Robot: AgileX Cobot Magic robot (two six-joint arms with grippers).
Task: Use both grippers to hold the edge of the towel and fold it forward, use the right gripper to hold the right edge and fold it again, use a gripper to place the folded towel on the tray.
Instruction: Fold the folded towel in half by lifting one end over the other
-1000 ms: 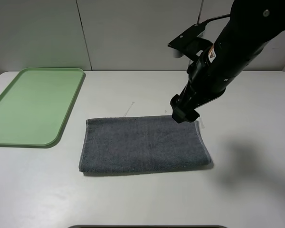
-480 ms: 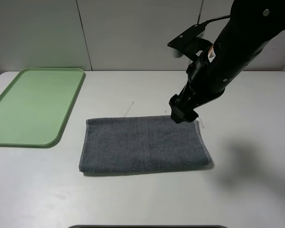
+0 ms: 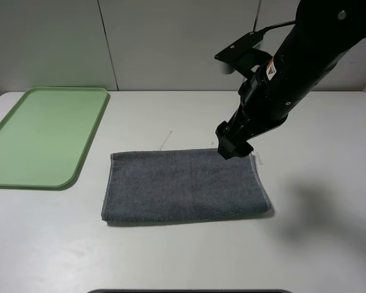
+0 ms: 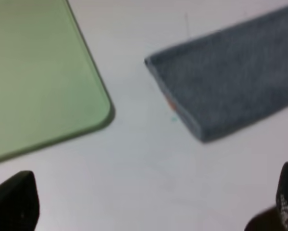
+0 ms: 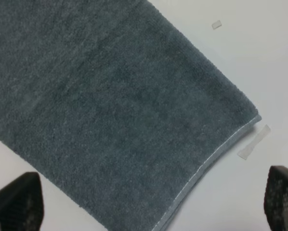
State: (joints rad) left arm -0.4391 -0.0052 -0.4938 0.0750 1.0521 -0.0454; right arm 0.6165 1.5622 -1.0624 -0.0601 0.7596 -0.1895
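I see the towel [image 3: 186, 184] lying folded on the table [image 3: 170, 256], just right of the tray [image 3: 42, 137]. My right gripper [image 3: 233, 146] hangs over its far right corner, jaws apart. My left gripper [image 4: 148, 207] is spread wide too, high up and still well short of the towel.

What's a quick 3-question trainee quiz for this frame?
1. True or false: the towel lies on the green tray.
2. In the high view, the right gripper hangs over which part of the towel? A) near left corner B) far right corner C) middle
3. Fill in: in the right wrist view the fingertips stand wide apart with nothing between them, so the right gripper is ____.

Key: 1 false, the towel is on the table beside the tray; 2 B; 3 open.
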